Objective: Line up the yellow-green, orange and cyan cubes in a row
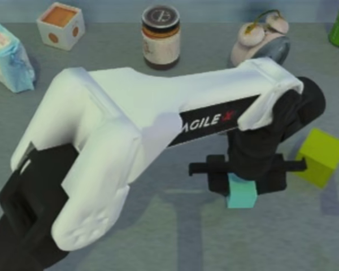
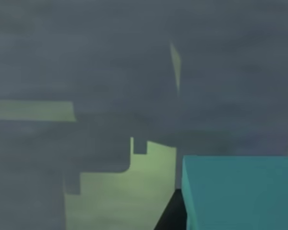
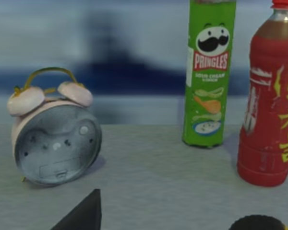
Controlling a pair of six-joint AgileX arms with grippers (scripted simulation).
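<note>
My left gripper (image 1: 241, 182) stands directly over the small matte light-cyan cube (image 1: 241, 193); I cannot tell whether it grips. The large lime yellow-green cube (image 1: 320, 156) sits near its right. Next, I judge: set cyan level alongside it.

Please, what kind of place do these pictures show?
Most likely a rendered tabletop test scene, not a real room. A plain grey table holds unrelated household things: a jar, an alarm clock, a Pringles can. The left tool sits over a cyan cube.
</note>
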